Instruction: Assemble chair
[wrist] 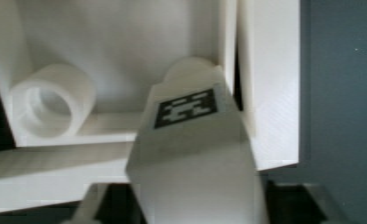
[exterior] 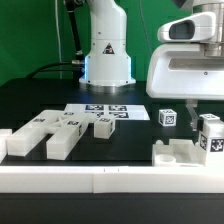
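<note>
My gripper point(exterior: 203, 116) hangs at the exterior view's right and is shut on a white chair bar point(exterior: 210, 136) with a black-and-white tag. It holds the bar upright over a white chair slab point(exterior: 184, 155). In the wrist view the bar point(wrist: 192, 130) fills the space between the jaws, with its tag facing the camera. The slab point(wrist: 91, 60) lies right behind it and has a round socket point(wrist: 48, 100). Whether bar and slab touch is unclear. Other chair parts lie at the exterior view's left: two long blocks point(exterior: 27, 136) point(exterior: 66, 136) and a short block point(exterior: 103, 127); a small tagged cube point(exterior: 167, 117) stands right of centre.
The marker board point(exterior: 105, 111) lies flat on the black table behind the loose blocks. A long white border rail point(exterior: 100, 181) runs along the front edge. The arm's base point(exterior: 107, 55) stands at the back centre.
</note>
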Available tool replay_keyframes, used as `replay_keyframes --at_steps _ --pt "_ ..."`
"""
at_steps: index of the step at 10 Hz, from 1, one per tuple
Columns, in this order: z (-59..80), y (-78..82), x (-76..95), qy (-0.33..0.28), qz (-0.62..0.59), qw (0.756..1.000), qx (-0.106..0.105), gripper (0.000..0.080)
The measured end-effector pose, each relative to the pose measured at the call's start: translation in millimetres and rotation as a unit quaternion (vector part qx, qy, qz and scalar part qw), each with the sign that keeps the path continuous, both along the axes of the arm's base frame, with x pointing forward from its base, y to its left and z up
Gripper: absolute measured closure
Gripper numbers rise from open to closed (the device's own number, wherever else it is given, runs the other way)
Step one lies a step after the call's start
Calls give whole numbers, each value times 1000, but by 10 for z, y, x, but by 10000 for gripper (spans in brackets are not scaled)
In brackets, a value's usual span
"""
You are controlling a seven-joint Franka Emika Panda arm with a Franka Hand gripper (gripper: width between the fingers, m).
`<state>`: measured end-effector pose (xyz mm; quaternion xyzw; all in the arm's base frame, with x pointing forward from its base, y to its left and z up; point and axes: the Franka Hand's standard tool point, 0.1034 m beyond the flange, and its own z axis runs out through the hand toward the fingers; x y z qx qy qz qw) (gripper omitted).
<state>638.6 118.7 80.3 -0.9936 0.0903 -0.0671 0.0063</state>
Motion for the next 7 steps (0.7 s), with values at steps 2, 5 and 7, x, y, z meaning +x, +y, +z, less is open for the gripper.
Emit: replay_keyframes --at_steps 2,5,7 --pt "-1 -8 0 0 -29 1000 4 514" --pt "4 -139 18 -2 -131 991 10 514" --pt "5 -234 26 -3 -180 984 10 513"
